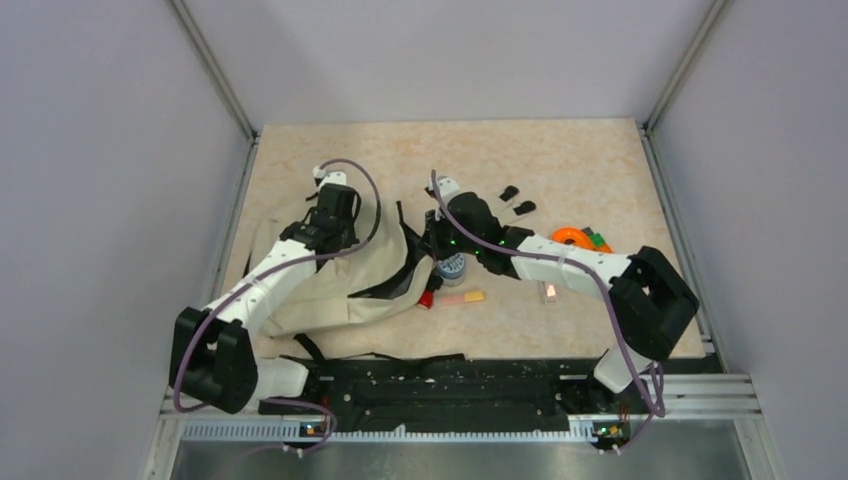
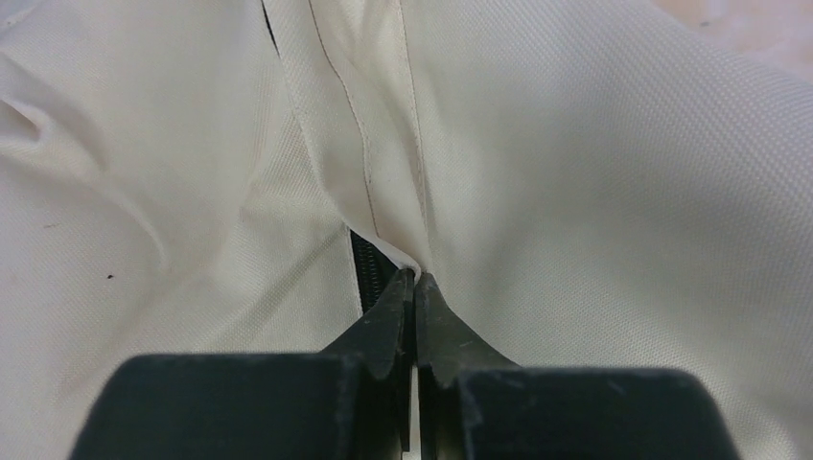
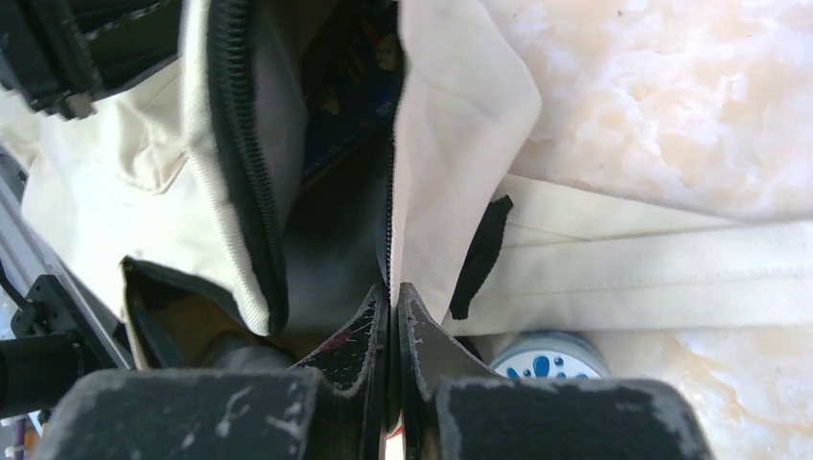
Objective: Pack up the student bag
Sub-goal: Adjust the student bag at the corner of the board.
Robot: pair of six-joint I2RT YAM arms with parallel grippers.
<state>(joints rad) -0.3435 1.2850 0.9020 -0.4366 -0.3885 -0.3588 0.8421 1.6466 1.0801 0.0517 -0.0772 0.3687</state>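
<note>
The student bag is a cream canvas backpack lying left of centre, its zipped mouth pulled open between my two grippers. My left gripper is shut on the bag's left zipper edge. My right gripper is shut on the right zipper edge. The bag fills the left wrist view. The right wrist view looks into the dark open mouth, where something dark and bluish lies inside. A round white-and-blue container stands just beside the right gripper, also in the right wrist view.
A pink and yellow-orange marker lies to the right of the bag. An orange ring with green pieces sits to the right, two small black clips behind, and a small pale item near the right arm. Bag straps trail toward the black rail.
</note>
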